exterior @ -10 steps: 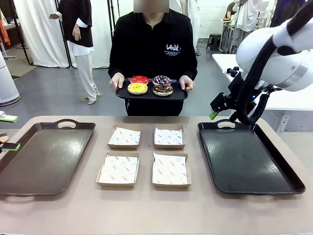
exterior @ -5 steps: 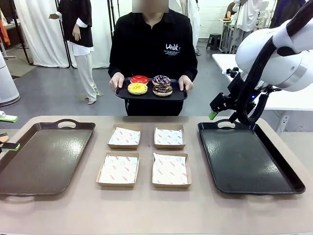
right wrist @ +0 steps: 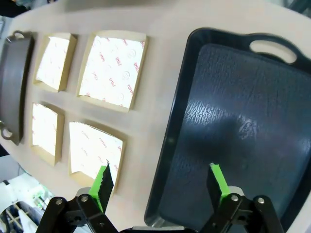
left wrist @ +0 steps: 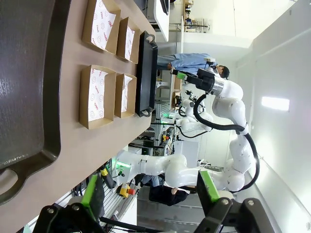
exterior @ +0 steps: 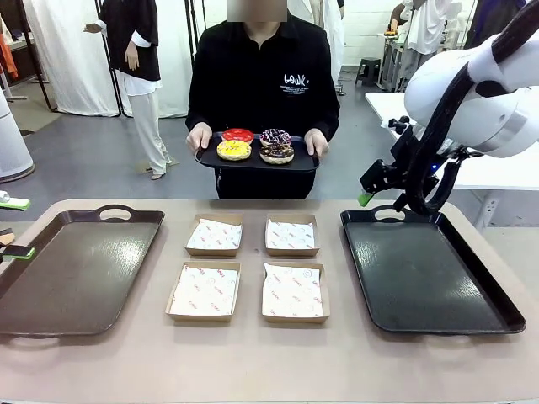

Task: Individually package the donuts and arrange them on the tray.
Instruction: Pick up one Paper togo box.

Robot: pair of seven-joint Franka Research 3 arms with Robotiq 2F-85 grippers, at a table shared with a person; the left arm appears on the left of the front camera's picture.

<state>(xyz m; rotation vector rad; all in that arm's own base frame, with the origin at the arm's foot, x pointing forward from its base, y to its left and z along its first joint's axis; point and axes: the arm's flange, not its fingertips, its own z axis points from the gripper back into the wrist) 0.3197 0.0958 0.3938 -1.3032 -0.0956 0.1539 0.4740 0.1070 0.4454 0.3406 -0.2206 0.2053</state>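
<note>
A tan table (exterior: 253, 362) in a busy workshop carries four paper-lined boxes (exterior: 290, 293) between a brown tray (exterior: 76, 278) and a black tray (exterior: 421, 278). The right gripper (right wrist: 160, 182) hangs wide apart and empty above the black tray. The left gripper (left wrist: 150, 191), just as spread and empty, sits off the brown tray's end. The front view adds the donuts (exterior: 255, 145), on a small tray (exterior: 257, 165) a person holds beyond the far edge.
</note>
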